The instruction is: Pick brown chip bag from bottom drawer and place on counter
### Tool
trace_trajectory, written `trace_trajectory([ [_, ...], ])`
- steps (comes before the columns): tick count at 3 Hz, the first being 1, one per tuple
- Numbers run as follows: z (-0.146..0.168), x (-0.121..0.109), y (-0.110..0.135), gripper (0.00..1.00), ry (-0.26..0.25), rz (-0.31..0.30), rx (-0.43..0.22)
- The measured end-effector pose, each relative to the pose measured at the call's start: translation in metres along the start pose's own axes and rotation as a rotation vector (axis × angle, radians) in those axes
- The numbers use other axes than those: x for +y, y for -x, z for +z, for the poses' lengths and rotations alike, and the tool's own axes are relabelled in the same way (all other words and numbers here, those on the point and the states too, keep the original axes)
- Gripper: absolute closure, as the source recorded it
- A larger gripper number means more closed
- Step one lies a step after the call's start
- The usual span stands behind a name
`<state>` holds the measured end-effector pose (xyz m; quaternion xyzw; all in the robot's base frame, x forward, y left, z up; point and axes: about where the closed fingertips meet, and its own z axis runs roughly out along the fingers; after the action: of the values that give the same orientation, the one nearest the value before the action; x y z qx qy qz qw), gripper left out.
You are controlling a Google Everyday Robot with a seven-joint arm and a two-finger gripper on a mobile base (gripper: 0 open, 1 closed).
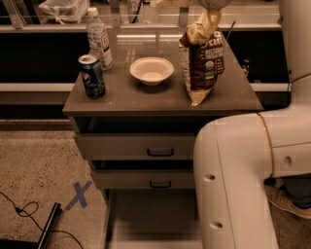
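Gripper at top edge, directly above brown chip bag; grip state can't be told.
Bag stands upright on counter, right side, near white bowl; bottom drawer pulled open.

One camera only. It looks from high in front of the cabinet, tilted down, at medium range over the worktop and bottom drawer. The robot arm fills the near lower right; the claw sits at the top edge.
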<state>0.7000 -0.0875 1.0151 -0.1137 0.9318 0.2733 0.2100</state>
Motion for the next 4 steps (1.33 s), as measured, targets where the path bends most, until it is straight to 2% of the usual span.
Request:
trace_trajectory([
  [1, -0.012, 0.010, 0.004, 0.00, -0.003, -0.016, -0.031],
  [2, -0.029, 0.008, 0.007, 0.00, 0.010, 0.002, -0.071],
  [3, -0.047, 0.005, 0.008, 0.00, 0.013, 0.015, -0.111],
  [4, -0.070, -0.008, 0.007, 0.00, -0.003, 0.044, -0.159],
])
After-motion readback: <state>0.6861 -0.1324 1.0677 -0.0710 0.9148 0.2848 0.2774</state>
